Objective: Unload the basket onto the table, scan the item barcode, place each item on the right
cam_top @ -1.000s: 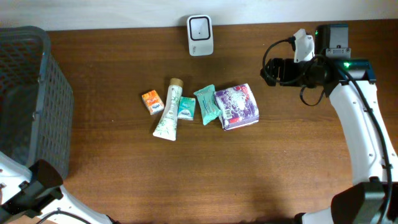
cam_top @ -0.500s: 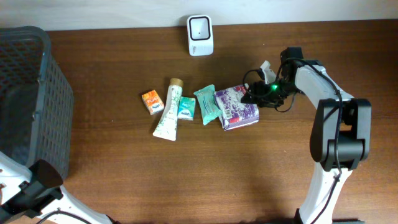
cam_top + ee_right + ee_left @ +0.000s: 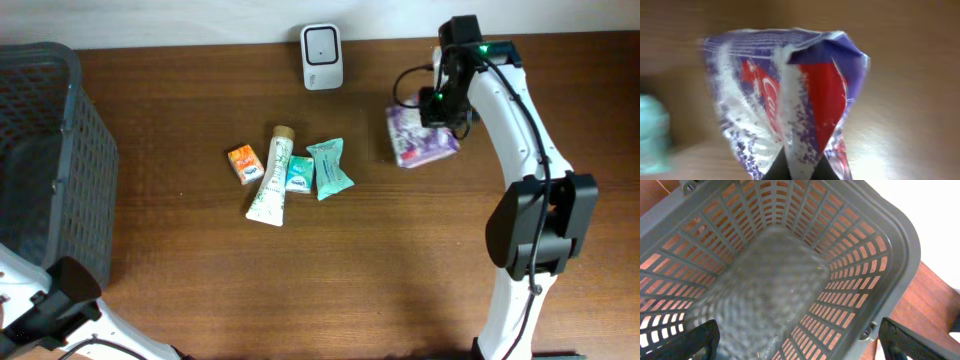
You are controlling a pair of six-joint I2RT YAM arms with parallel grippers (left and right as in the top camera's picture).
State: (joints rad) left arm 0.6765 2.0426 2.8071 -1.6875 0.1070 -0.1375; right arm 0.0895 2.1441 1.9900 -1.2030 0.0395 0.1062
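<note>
A purple-and-red plastic packet point(image 3: 425, 141) hangs off the table at the back right, and my right gripper point(image 3: 434, 115) is shut on it. In the right wrist view the packet point(image 3: 790, 95) fills the middle of the frame. The two dark fingers of that gripper point(image 3: 801, 167) pinch its lower seam. A white barcode scanner point(image 3: 322, 43) stands at the back edge, to the left of the packet. My left gripper point(image 3: 801, 341) hangs open over the grey basket point(image 3: 790, 275), nothing between its fingers.
An orange packet point(image 3: 244, 163), a pale tube point(image 3: 272, 178), a small teal box point(image 3: 299, 174) and a teal pouch point(image 3: 329, 167) lie in a row mid-table. The grey basket point(image 3: 45, 150) stands at the left edge.
My right gripper came down on the purple packet beside the teal pouch, shut on it, and carried it back and to the right. The left arm has not moved.
</note>
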